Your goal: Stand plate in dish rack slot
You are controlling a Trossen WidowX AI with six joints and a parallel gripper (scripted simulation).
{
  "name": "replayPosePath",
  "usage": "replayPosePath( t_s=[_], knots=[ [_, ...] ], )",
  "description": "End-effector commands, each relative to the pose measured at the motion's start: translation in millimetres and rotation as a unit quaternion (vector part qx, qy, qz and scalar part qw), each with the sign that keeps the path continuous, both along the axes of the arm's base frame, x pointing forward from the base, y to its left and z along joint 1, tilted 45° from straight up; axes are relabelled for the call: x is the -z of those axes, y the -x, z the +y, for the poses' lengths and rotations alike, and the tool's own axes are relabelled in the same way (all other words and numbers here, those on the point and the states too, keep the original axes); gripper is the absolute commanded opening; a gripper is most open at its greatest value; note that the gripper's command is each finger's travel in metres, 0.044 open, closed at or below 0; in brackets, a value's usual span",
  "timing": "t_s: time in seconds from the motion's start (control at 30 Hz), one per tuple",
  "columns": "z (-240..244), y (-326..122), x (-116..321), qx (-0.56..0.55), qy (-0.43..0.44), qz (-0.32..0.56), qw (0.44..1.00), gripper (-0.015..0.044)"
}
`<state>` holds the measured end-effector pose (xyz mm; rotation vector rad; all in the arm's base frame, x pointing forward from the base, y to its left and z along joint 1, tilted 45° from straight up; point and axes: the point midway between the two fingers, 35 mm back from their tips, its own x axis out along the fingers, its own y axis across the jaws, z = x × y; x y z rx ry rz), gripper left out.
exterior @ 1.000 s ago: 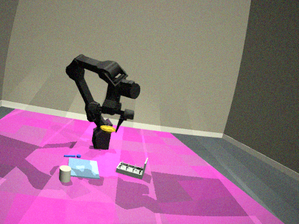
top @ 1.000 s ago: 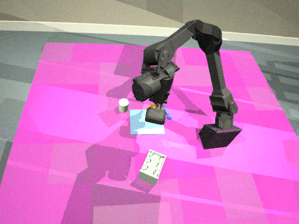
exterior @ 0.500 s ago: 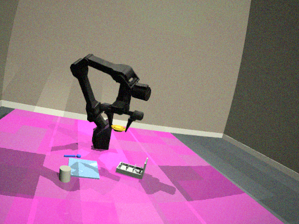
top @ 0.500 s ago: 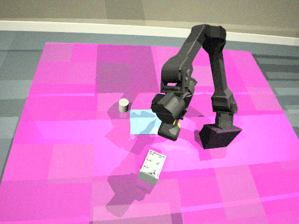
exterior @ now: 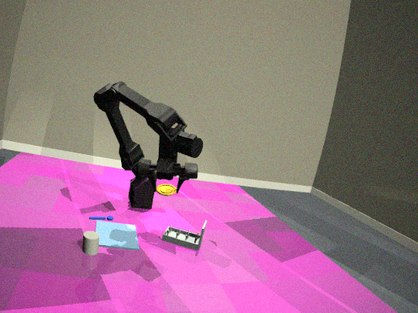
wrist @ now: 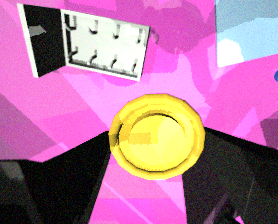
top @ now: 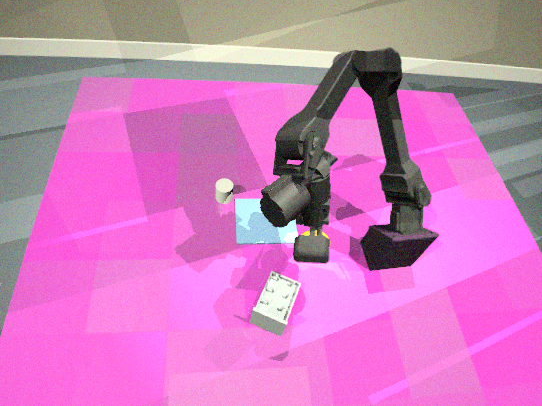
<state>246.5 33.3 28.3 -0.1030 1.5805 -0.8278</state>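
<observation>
The yellow plate [exterior: 166,190] [wrist: 156,137] is held across its width between the fingers of my gripper, which is shut on it. The plate lies roughly level, raised above the table, and in the top view only a sliver of its rim [top: 320,234] shows behind the gripper. The white dish rack [top: 270,317] [exterior: 181,242] [wrist: 144,54] stands on the table with short pegs in rows and a taller wall at one end. In the wrist view the rack is at the upper left, apart from the plate.
A light blue square mat [top: 250,227] [exterior: 116,244] [wrist: 250,42] lies near the rack. A beige cylinder [top: 224,191] [exterior: 91,243] stands beside the mat. A blue spoon [exterior: 101,218] lies behind the mat in the exterior view.
</observation>
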Motion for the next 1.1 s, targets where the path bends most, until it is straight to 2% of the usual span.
replayPosePath(
  t_s=[0.0,0.53,1.07],
  knots=[
    [-4.7,2.5,7.9,-0.018,-0.048,0.025,0.998,0.0000],
    [-20.3,7.3,37.0,-0.108,-0.213,0.075,0.968,0.0000],
    [-33.3,7.2,57.2,-0.233,-0.352,0.048,0.905,0.0000]
  ],
)
